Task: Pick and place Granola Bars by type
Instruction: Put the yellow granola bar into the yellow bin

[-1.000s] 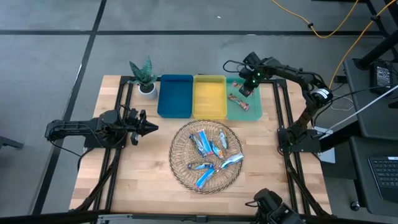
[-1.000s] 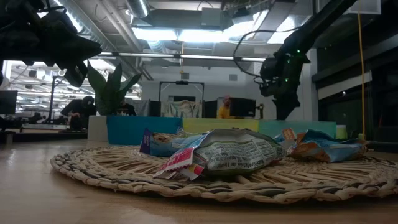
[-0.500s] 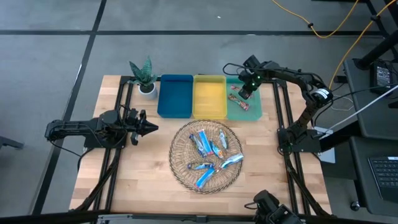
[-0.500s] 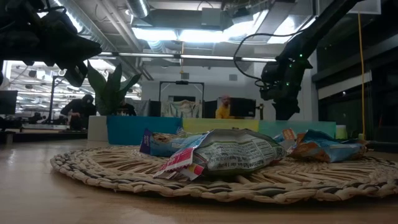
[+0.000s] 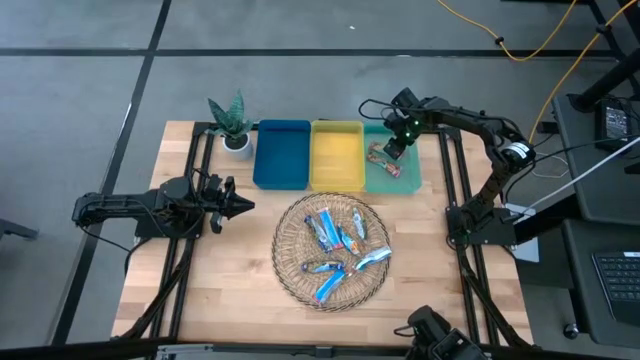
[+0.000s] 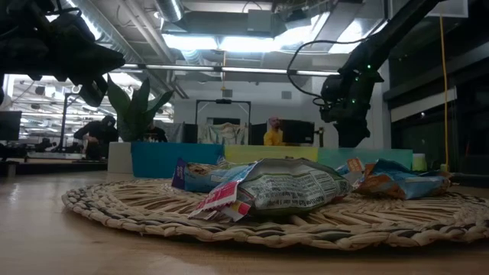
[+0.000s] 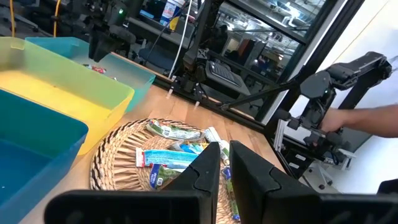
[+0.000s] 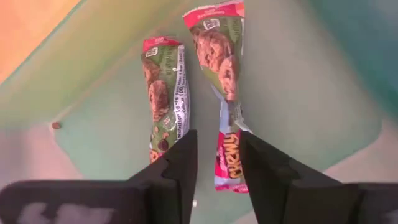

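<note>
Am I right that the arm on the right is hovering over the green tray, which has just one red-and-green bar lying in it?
Nearly. The right gripper is over the green tray, but two red-and-green bars lie in it, side by side, not one. The right wrist view shows both on the tray floor just beyond the gripper's parted fingers.

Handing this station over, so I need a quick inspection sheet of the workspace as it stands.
Surface: wooden table, mostly bare.
Job's things: two red-green bars in green tray; remaining bars on woven mat; blue tray and yellow tray look empty.
Clutter: potted plant.
Grippers: right gripper open above green tray; left gripper shut, idle at table's left.
Cables: yellow cable on floor.
Surroundings: people in room behind.
</note>
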Robot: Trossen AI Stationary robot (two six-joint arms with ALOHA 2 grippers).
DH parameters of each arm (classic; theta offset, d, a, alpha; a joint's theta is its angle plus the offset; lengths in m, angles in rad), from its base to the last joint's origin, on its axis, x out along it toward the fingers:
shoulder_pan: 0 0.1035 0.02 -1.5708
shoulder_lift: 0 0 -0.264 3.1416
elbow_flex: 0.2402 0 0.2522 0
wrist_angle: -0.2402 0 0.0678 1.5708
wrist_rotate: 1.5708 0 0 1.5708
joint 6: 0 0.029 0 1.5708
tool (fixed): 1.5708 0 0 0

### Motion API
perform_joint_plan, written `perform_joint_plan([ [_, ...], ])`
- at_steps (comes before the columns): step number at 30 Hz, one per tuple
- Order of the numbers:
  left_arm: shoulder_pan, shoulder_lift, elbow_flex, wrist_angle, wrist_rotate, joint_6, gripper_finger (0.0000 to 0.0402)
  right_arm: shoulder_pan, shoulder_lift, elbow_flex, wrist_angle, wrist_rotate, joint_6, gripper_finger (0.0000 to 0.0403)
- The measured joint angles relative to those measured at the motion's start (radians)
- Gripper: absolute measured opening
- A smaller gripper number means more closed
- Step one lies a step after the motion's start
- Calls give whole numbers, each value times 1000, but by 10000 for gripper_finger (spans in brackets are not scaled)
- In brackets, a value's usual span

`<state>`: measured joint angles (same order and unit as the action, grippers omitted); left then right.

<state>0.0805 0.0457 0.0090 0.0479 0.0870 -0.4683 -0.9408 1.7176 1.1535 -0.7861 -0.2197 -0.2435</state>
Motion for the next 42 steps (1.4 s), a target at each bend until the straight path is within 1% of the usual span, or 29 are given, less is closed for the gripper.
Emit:
perform_joint_plan([
  [4,0,0,0,0,0,0,31,15,-10,47,-67,6,-4,135],
  [7,0,0,0,0,0,0,31,32,-52,73,-79,12,-3,135],
  [12,0,0,0,0,0,0,31,77,-159,80,-84,45,41,135],
  [17,0,0,0,0,0,0,31,150,-273,81,-97,56,146,135],
  [21,0,0,0,0,0,0,31,251,-350,81,-102,68,251,135],
  [25,0,0,0,0,0,0,31,362,-392,81,-100,78,384,135],
  [31,0,0,0,0,0,0,31,537,-410,81,-109,186,559,135],
  [36,0,0,0,0,0,0,31,669,-410,81,-110,249,698,135],
  [42,0,0,0,0,0,0,31,825,-407,81,-128,351,907,135],
])
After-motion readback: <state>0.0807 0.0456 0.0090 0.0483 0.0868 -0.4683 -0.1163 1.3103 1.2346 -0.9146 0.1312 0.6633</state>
